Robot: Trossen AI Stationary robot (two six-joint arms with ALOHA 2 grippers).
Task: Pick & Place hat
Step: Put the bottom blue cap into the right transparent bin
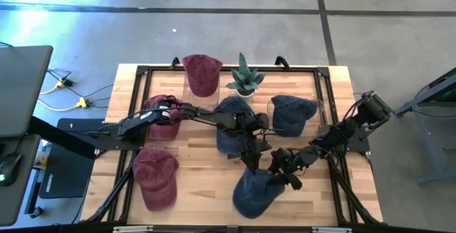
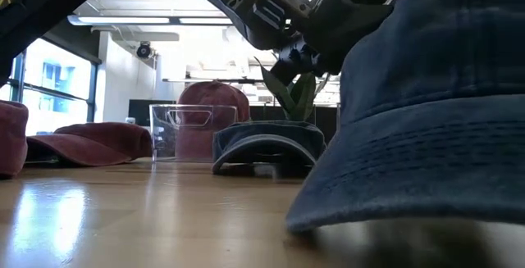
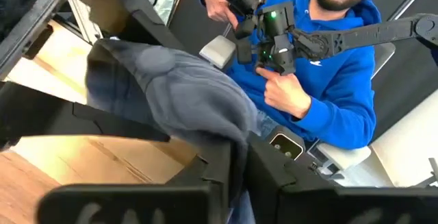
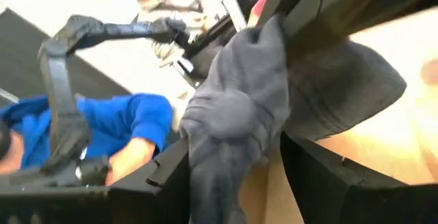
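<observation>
A dark blue hat (image 1: 255, 194) sits at the table's near side and fills the right of the low view (image 2: 426, 104). Both grippers are at its far part. My left gripper (image 1: 255, 163) reaches in from the left across the table's middle and is shut on the hat (image 3: 171, 94). My right gripper (image 1: 288, 176) comes from the right and is closing on the hat's cloth (image 4: 233, 114). Whether the brim (image 2: 369, 194) touches the wood, I cannot tell. My left gripper pinches a fold of the blue hat's crown (image 3: 229, 131) between its two fingers (image 3: 212, 176). It comes slanting down from the table's left side. My right gripper has a bunched fold of the crown cloth (image 4: 226, 148) between its fingers (image 4: 315, 176), coming slanting from the table's right; the cloth is gathered in several layers.
Two more blue hats (image 1: 234, 122) (image 1: 292, 113) lie mid-table. Three maroon hats (image 1: 202, 73) (image 1: 162, 115) (image 1: 155, 176) lie far and left. A potted plant (image 1: 246, 80) stands at the far edge, and a clear box (image 2: 193, 129) by it. A person in a blue hoodie (image 3: 328, 66) stands beyond the table.
</observation>
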